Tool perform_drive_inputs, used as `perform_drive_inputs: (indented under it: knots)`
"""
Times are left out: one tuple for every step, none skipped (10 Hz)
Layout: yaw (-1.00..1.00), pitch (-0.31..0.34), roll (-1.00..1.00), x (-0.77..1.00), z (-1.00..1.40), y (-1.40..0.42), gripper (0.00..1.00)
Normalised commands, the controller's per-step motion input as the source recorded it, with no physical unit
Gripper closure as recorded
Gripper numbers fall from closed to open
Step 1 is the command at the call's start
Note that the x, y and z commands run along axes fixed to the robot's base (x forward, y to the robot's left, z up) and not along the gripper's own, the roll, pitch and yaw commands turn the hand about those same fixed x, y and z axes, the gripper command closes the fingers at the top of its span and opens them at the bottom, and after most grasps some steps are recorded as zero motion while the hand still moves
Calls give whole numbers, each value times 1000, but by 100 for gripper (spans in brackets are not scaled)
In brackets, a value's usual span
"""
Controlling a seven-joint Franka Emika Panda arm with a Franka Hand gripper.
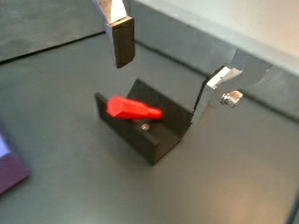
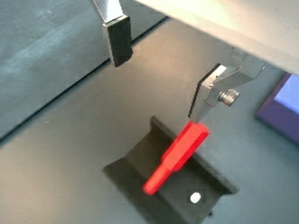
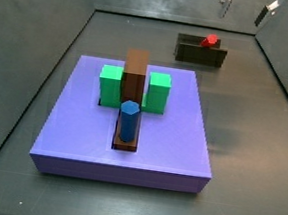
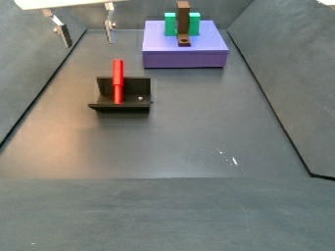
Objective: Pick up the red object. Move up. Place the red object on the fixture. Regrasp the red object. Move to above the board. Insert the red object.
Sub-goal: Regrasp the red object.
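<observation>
The red object point(image 1: 132, 108) lies tilted on the fixture point(image 1: 158, 142), leaning against its wall; it also shows in a wrist view point(image 2: 177, 156) and in both side views point(image 3: 212, 40) point(image 4: 118, 80). The fixture point(image 3: 199, 55) point(image 4: 125, 99) stands on the dark floor, apart from the board point(image 3: 156, 137) point(image 4: 199, 55). My gripper point(image 1: 160, 87) point(image 2: 158, 87) is open and empty, raised above the fixture and the peg. In both side views the gripper point(image 3: 247, 7) point(image 4: 82, 27) sits high at the frame edge, with only its fingers showing.
The board carries green blocks point(image 3: 111, 85), a tall brown block point(image 3: 137, 70) and a blue hexagonal peg point(image 3: 129, 120). A corner of the board shows in both wrist views point(image 1: 10, 171) point(image 2: 281, 105). Grey walls enclose the floor.
</observation>
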Motion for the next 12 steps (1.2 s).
perform_drive_inputs:
  knots:
    - [-174, -91, 1000, 126, -57, 0, 0]
    - [-346, -354, 969, 34, -246, 0, 0]
    - [-383, -594, 823, -6, -151, 0, 0]
    - [-383, -617, 831, 0, -129, 0, 0]
    - [-403, -580, 880, -71, -120, 0, 0]
    - [-397, -551, 900, -180, -106, 0, 0]
    - [-277, -346, 891, -323, 0, 0, 0]
    - [-134, -74, 711, -191, 0, -111, 0]
    - [0, 0, 140, 0, 0, 0, 0]
    - [0, 0, 0, 49, 0, 0, 0]
    - [54, 43, -9, 0, -131, 34, 0]
    - [677, -69, -354, -80, -66, 0, 0]
